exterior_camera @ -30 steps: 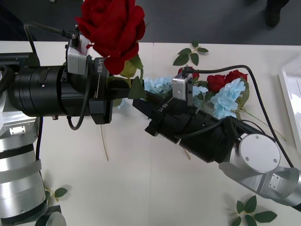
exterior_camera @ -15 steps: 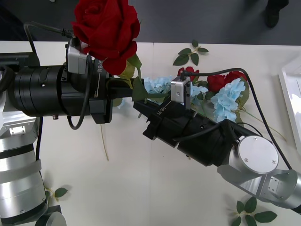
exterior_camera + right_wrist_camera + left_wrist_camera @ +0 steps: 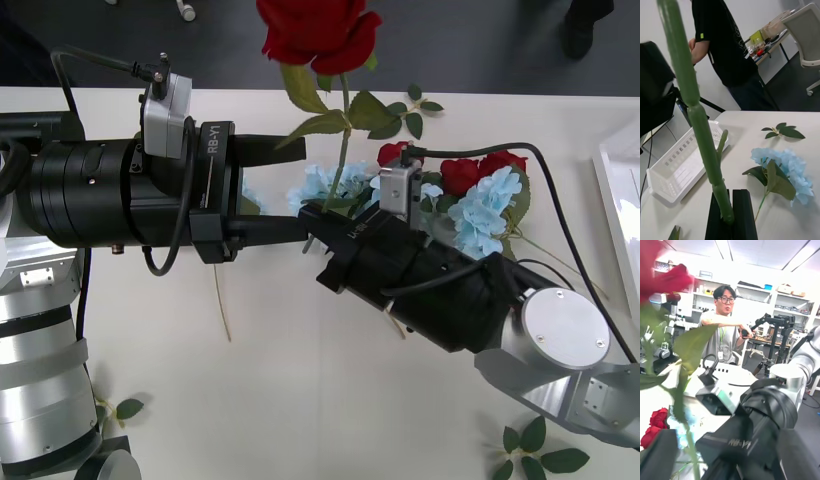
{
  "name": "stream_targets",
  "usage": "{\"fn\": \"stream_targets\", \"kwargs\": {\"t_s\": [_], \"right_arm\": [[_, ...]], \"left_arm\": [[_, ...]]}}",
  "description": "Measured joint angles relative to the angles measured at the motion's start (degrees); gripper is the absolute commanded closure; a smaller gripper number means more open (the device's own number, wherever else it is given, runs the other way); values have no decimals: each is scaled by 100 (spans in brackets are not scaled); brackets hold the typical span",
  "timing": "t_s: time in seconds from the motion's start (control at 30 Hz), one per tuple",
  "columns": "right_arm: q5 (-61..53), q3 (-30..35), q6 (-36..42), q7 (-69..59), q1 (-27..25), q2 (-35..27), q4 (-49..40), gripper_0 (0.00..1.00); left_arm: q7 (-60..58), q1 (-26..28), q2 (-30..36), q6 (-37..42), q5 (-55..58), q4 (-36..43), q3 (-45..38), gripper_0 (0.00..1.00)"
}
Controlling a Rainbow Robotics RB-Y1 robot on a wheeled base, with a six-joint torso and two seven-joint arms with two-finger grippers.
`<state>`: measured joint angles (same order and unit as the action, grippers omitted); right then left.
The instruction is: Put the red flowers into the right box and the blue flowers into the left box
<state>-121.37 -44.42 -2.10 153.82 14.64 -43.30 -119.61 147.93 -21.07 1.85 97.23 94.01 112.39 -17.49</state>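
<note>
One red flower (image 3: 315, 30) stands upright above the table, its green stem (image 3: 703, 150) pinched between the black fingers of my right gripper (image 3: 318, 215), which is shut on it. My left gripper (image 3: 300, 188) faces it from the left, fingers open on either side of the stem, touching nothing. More red flowers (image 3: 480, 170) and pale blue flowers (image 3: 490, 205) lie heaped on the table behind my right arm. Another blue flower (image 3: 790, 168) lies beyond the held stem. The right box (image 3: 622, 180) shows at the table's right edge. The left box (image 3: 681, 165) is a white slotted tray.
Loose green leaf sprigs lie at the back (image 3: 405, 115), at the front right (image 3: 540, 450) and at the front left (image 3: 120, 410). A blue flower's thin stem (image 3: 222, 300) lies under my left arm. Both arms crowd the table's middle.
My left gripper has opened and let go of the rose. The right gripper has closed on its stem, and the flower head has shifted to the right and higher.
</note>
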Motion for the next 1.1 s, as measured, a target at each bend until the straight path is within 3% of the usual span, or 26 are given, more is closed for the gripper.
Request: {"fn": "stream_targets", "kwargs": {"t_s": [0.17, 0.37, 0.5, 0.63, 0.8, 1.1], "right_arm": [[-62, 642, 479, 0, -542, -693, -636, 100], [-745, 2806, 1994, 0, -1821, -1279, -1087, 100], [-787, 4103, 3011, -1, -2348, -1316, -1014, 100], [-678, 5037, 4433, -194, -2427, -1295, -587, 100], [-249, 6152, 5734, -1473, -2421, -1113, -28, 100], [649, 7574, 7471, -2918, -2324, -1061, 805, 100]], "left_arm": [[0, 0, 0, 0, 0, 0, 0, 0], [0, 0, 0, 0, 0, 0, 0, 0], [0, 0, 0, 0, 0, 0, 0, 0], [0, 0, 0, 1, 0, 0, 0, 0], [0, 0, 0, 1, 0, 0, 0, 0], [0, 24, 25, 1, -176, -28, -27, 0]]}}
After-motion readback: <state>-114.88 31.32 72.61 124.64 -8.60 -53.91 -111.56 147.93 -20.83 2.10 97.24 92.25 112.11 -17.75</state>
